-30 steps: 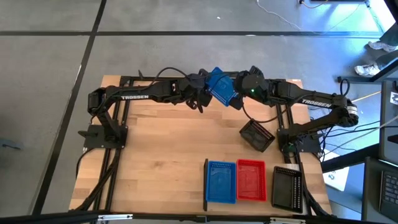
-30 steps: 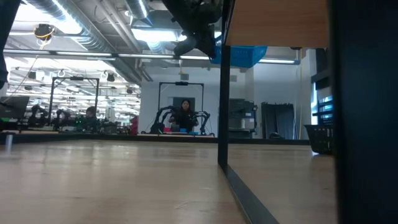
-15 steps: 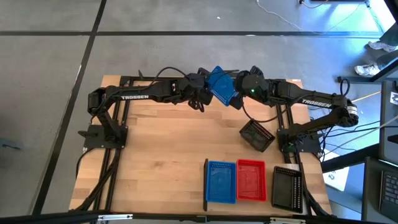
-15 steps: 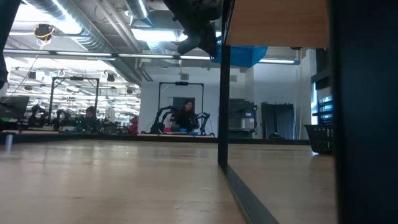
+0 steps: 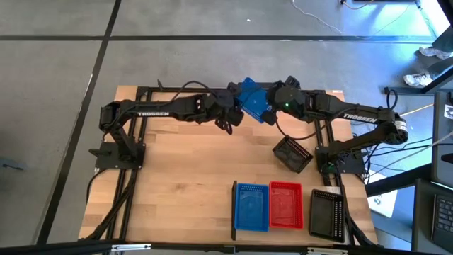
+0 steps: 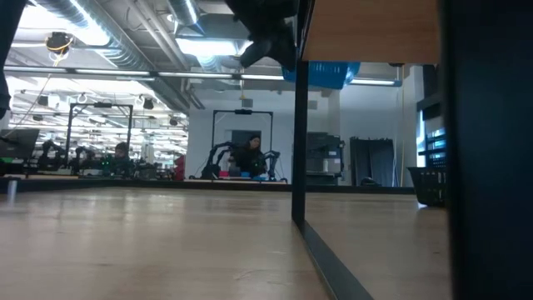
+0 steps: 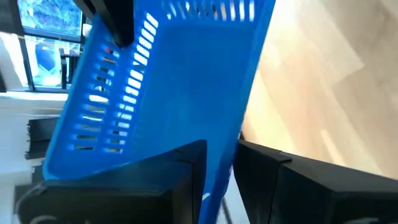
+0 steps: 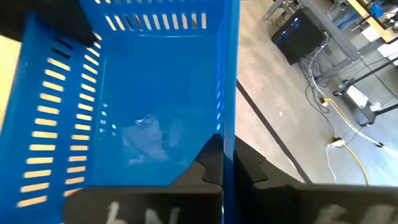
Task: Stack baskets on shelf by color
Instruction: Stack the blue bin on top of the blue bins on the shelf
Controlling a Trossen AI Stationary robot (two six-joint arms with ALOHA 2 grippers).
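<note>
High view: I have the blue basket up in the air over the far edge of the table, between the left gripper and the right gripper; two more baskets, blue and red, sit side by side on the shelf, with a black one beside them and another black basket loose on the table. Low view: the raised basket shows well above the table top. Left wrist view: my left fingers straddle one wall with a gap either side, parted, not pinching. Right wrist view: right fingers clamped tight on the thin rim wall. Judgement: light, stiff latticed plastic, somewhat slick; best held by a wall near its middle, since a one-sided pinch may let it swing.
</note>
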